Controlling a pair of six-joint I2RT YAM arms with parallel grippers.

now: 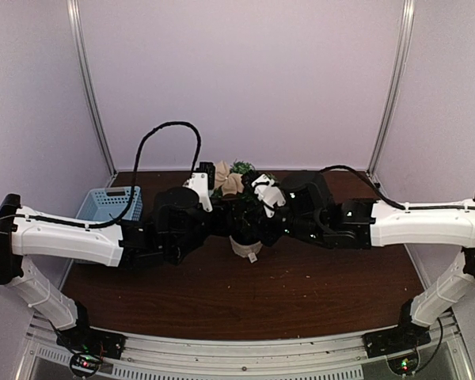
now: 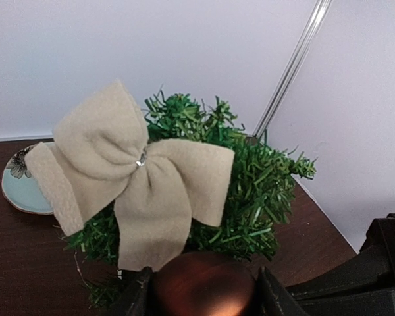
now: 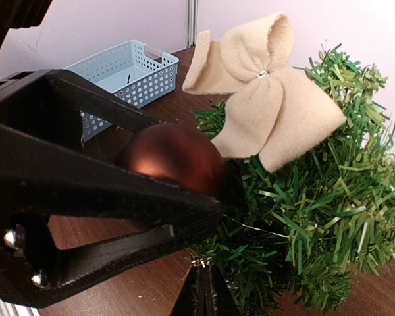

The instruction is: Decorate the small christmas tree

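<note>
Copper-brown and glossy, a bauble (image 2: 204, 289) sits clenched between the two black fingers (image 2: 139, 301) of the left gripper (image 2: 204, 283), pressed up against the lower front branches of the small christmas tree (image 2: 257, 184). From the right wrist camera the same bauble (image 3: 174, 158) shows behind the lower finger of that gripper, touching the green needles just below a beige felt bow (image 3: 263, 92).

The bow is fixed high on the tree, its loops spread and its tails hanging down over the foliage; a small shiny stud marks its knot.

The right gripper (image 3: 201, 286) has its fingers pressed tight together, tips pointing forward and slightly down into the branches. A thin pale thread (image 3: 250, 227) runs through the needles close to those tips; whether it is pinched cannot be told.

Seen from above, the tree (image 1: 241, 168) stands in its off-white pot (image 1: 246, 248) near the middle of the dark wooden table (image 1: 324, 293), toward the back, with the two arms meeting over it from either side. A light blue slotted basket (image 1: 109, 204) rests at the table's left rear, well apart from the pot. A pale blue plate (image 2: 20, 191) with a flower pattern lies behind the tree, partly hidden by the bow
</note>
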